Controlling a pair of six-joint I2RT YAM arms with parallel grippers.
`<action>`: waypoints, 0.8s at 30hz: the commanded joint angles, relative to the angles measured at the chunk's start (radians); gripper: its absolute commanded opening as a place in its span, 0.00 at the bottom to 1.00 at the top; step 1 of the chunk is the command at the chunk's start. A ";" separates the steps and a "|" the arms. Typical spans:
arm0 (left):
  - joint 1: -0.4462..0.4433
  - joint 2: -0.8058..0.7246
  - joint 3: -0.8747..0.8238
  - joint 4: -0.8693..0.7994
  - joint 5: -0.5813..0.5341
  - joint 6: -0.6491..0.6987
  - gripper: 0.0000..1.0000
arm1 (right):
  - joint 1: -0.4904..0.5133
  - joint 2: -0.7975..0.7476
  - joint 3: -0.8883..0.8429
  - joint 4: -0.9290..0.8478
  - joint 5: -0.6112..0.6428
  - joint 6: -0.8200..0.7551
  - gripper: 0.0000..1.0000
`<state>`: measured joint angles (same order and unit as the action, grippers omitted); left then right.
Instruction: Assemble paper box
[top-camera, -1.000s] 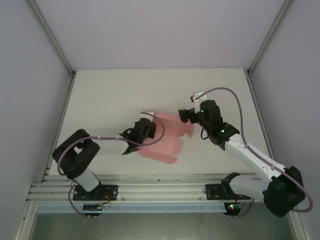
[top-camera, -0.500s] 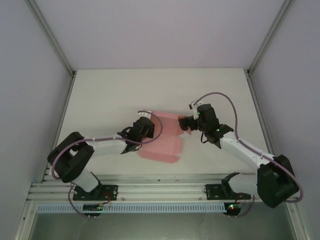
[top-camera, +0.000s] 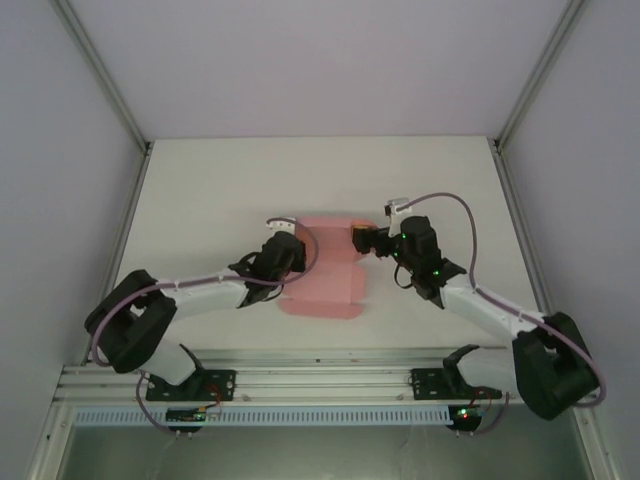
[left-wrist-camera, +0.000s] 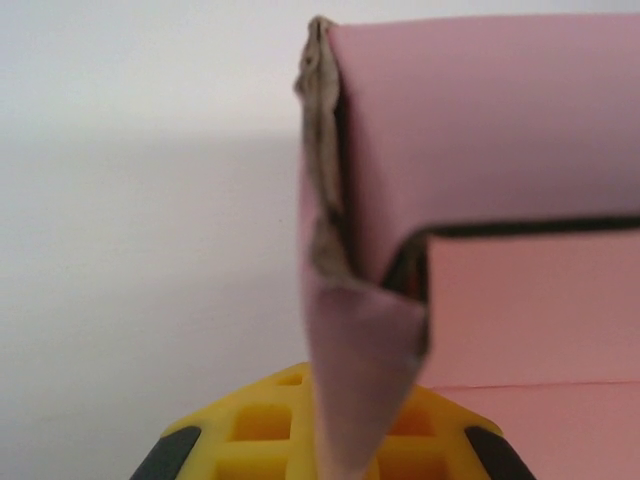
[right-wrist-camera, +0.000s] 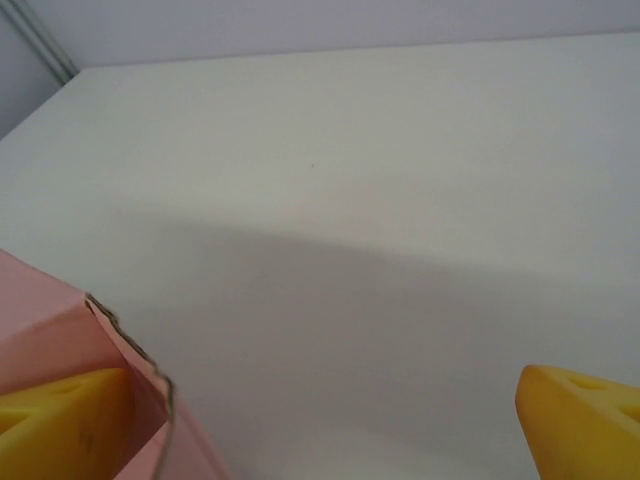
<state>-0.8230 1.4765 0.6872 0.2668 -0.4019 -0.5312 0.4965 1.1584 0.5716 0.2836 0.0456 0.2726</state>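
From the left wrist, the left gripper (left-wrist-camera: 345, 445) is cut off by the bottom edge; its yellow pads (left-wrist-camera: 265, 430) are pressed together on a crumpled upright flap of the paper box (left-wrist-camera: 500, 150), and the flap's lower end is hidden between them. From the right wrist, the right gripper (right-wrist-camera: 320, 425) stands spread wide, both fingers (right-wrist-camera: 580, 420) cropped; one lies against a ragged-edged pink wall, though I cannot tell whether it touches.

From above, the box (top-camera: 325, 280) lies mid-table, with a strip of bare table (top-camera: 200, 180) between it and the near rail (top-camera: 320, 375). The left gripper (top-camera: 288, 235) is at its left side and the right gripper (top-camera: 362, 240) at its far right corner; both wrists cover parts of the card. Beyond, the tabletop runs open to the back wall.
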 joint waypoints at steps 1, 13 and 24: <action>-0.006 -0.056 0.005 -0.041 -0.062 -0.033 0.00 | 0.003 -0.106 -0.024 -0.155 0.110 0.033 0.99; -0.006 -0.102 0.018 -0.083 -0.043 -0.045 0.00 | 0.002 -0.209 -0.129 -0.183 0.061 0.031 0.99; -0.006 -0.094 0.009 -0.045 0.018 -0.031 0.00 | 0.012 -0.007 -0.057 0.059 -0.048 0.036 0.99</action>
<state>-0.8257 1.3987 0.6872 0.1905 -0.4080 -0.5625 0.4988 1.1206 0.4656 0.2176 0.0608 0.2928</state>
